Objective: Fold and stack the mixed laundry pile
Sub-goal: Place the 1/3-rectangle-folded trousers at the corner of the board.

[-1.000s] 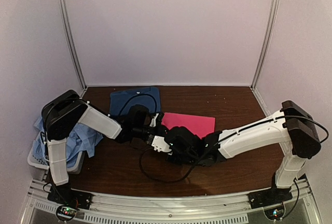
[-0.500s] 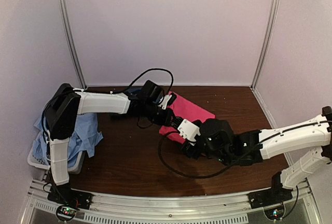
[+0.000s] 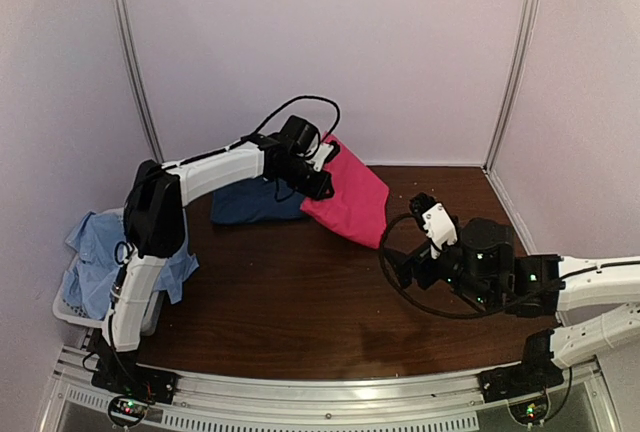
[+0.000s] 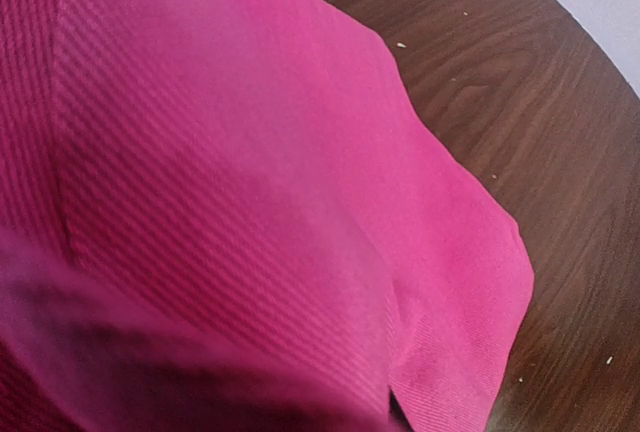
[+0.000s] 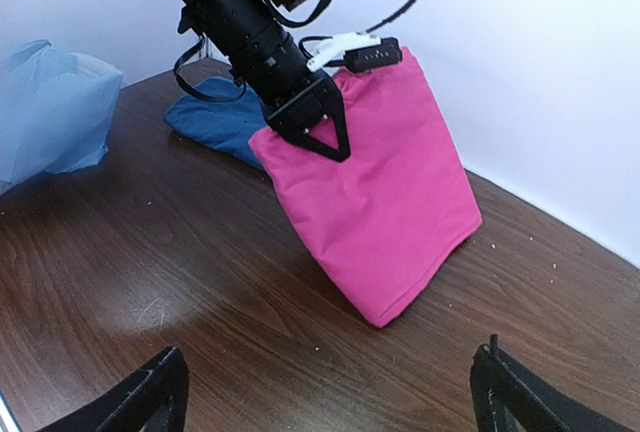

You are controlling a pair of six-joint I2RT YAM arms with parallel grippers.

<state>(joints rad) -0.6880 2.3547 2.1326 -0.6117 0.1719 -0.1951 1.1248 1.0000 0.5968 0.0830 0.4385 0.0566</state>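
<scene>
Three garments. Far left, pale cloth (image 3: 100, 252) draped over the basket (image 3: 68, 314). Blue T-shirt (image 3: 245, 202) lies at the back of the surface (image 3: 280, 302). Just right of it, left jaws pinch the pink shirt (image 3: 352, 200) by its top edge; it hangs slanted, lower corner on the surface. Right jaws, further right, spread wide, holding nothing, apart from the shirt.

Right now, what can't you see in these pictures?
- Left fingers: left wrist view, hidden; the pink shirt fills it.
- Dark blue T-shirt: top view, part hidden by the left arm and pink shirt.
- Light-blue cloth: right wrist view, cut off by the left edge.
- Basket: top view, mostly covered by that cloth.
- Right fingers: right wrist view, only tips show at the bottom.
</scene>
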